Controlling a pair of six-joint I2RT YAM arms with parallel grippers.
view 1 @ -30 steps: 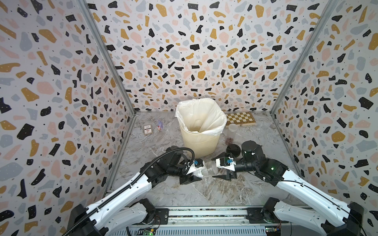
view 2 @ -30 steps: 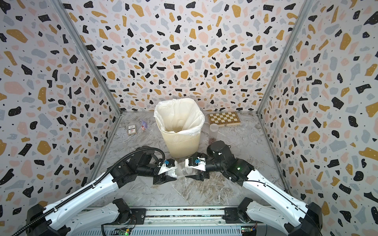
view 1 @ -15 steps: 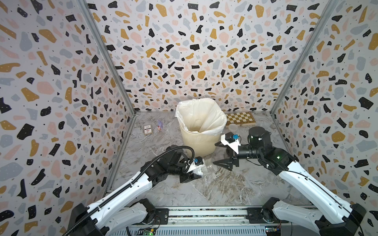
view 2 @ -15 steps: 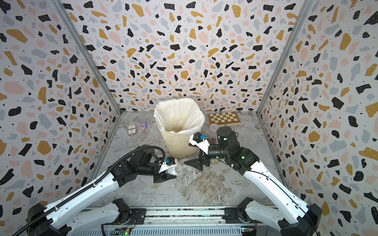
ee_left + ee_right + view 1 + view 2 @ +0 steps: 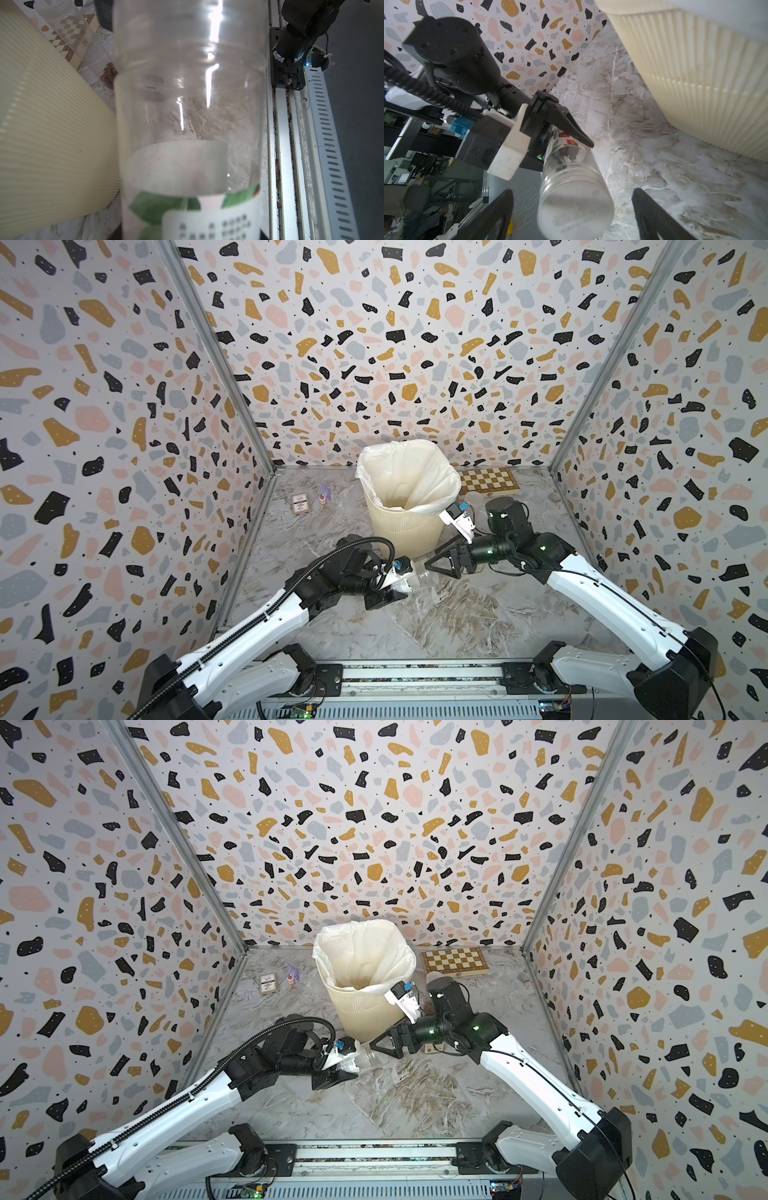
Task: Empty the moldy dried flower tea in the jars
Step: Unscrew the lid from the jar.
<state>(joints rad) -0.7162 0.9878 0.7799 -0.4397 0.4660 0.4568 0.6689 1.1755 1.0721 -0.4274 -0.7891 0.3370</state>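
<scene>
While the left gripper (image 5: 400,587) stays clamped on the labelled jar (image 5: 417,577), the right gripper (image 5: 571,192), jaws apart, returns near its mouth; contents unclear.

Marbled tabletop (image 5: 457,626) with bin (image 5: 399,526), chessboard (image 5: 490,481)

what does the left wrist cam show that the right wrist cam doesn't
Only left wrist: reddish dried buds by the bin, the chessboard. Only right wrist: the left gripper clamped on the labelled jar, the right gripper open at its end. Both: that jar, the ribbed bin, the marble table.
</scene>
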